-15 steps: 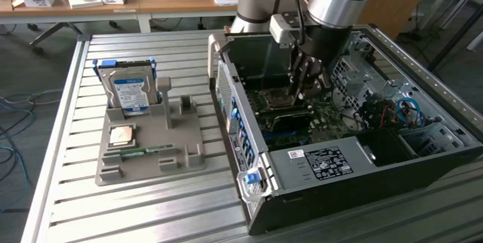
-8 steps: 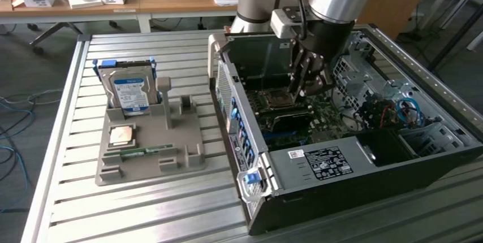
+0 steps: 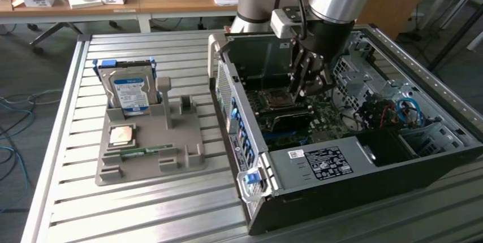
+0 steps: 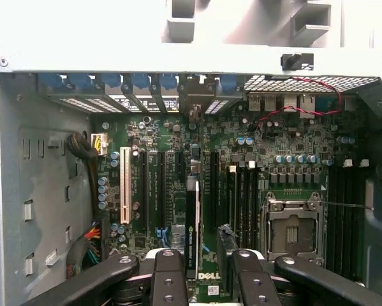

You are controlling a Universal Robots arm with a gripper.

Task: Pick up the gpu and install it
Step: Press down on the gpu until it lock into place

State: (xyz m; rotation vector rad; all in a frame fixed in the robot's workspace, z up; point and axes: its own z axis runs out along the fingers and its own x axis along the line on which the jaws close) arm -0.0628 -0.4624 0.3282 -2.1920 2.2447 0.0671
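The gpu (image 4: pixel 192 223) is seen edge-on as a thin dark-green card with a label. It stands upright in a slot of the motherboard (image 4: pixel 178 146), its end toward the case's rear openings. My gripper (image 4: pixel 210 268) hovers just above it, fingers (image 4: pixel 169 277) spread to either side of the card with a gap, not touching it. In the exterior view the gripper (image 3: pixel 309 90) reaches down into the open computer case (image 3: pixel 324 164), above the dark card (image 3: pixel 290 117).
A grey holder tray (image 3: pixel 151 166) at the exterior view's left carries a hard drive (image 3: pixel 130 90), a processor chip (image 3: pixel 122 135) and a RAM stick (image 3: pixel 139 152). The empty CPU socket (image 4: pixel 293 229), cables (image 4: pixel 88 150) and case walls surround the gripper.
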